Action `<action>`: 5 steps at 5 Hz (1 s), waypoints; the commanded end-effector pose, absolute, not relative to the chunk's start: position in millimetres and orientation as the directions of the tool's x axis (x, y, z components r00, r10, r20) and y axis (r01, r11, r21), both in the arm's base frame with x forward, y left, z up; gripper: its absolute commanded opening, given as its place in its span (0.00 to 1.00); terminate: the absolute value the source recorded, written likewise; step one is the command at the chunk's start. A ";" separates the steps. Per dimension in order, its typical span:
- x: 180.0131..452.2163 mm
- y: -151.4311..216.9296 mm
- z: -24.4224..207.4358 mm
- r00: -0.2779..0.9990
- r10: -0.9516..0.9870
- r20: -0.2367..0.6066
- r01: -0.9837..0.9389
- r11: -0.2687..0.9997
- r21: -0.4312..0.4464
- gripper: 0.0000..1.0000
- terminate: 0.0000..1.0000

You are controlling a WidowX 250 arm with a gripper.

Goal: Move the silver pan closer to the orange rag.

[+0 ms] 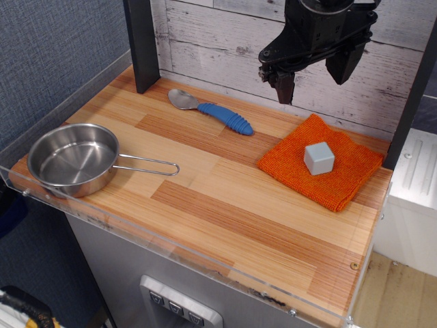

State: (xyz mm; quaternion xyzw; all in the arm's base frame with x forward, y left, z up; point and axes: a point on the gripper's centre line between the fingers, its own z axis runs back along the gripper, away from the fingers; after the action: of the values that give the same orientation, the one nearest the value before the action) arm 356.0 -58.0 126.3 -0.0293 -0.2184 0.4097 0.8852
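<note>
The silver pan [72, 159] sits at the near left corner of the wooden table, its thin wire-loop handle [147, 164] pointing right. Across the table at the right lies the orange rag [341, 172], flat, with a small grey cube [319, 158] resting on it. My gripper [315, 75] hangs high at the back right, above the rag's far edge and well away from the pan. Its two black fingers are spread apart with nothing between them.
A metal spoon with a blue handle [212, 110] lies at the back middle of the table. A dark post [142, 44] stands at the back left. A low clear plastic rim [205, 256] runs along the table's front and left edges.
</note>
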 end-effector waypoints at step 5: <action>325.9 24.0 129.9 0.159 0.939 0.306 -0.950 0.230 -0.212 1.00 0.00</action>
State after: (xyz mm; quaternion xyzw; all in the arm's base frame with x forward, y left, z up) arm 326.8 20.5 114.6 0.0298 -0.1727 0.6163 0.7678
